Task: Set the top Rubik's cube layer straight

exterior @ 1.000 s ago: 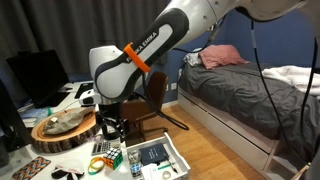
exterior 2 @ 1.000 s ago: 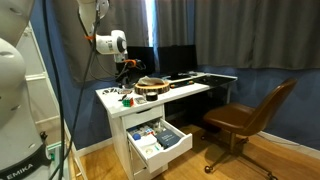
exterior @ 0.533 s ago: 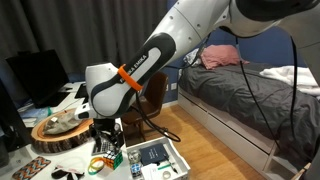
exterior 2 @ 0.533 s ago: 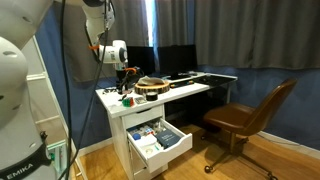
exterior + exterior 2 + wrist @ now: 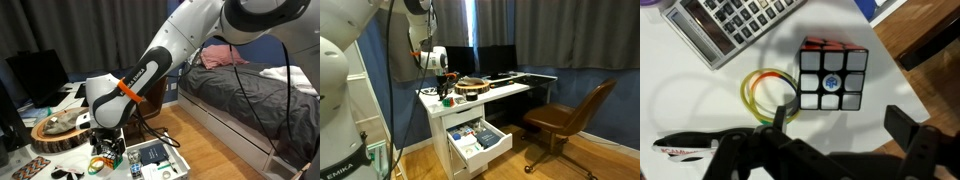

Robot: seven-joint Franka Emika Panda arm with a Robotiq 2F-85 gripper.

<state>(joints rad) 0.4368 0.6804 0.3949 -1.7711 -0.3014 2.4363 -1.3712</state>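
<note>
The Rubik's cube (image 5: 832, 75) sits on the white desk, its upper face showing pale squares with a blue logo in the middle and a red side along the far edge. My gripper (image 5: 845, 125) is open just above the desk, its two dark fingers spread wider than the cube, and the cube lies just beyond the fingertips without touching them. In both exterior views the gripper (image 5: 108, 141) (image 5: 444, 91) hangs low over the desk with the cube (image 5: 104, 151) (image 5: 446, 99) right below it.
A calculator (image 5: 725, 25) lies beyond the cube and coloured rings (image 5: 764, 90) beside it. A black-and-white object is near one finger. A wooden tray (image 5: 60, 130) stands on the desk (image 5: 505, 90). A drawer (image 5: 160, 160) is open below. A chair (image 5: 570, 115) stands nearby.
The arm has come down toward the desk, bringing the open gripper close over the cube. The cube has not moved.
</note>
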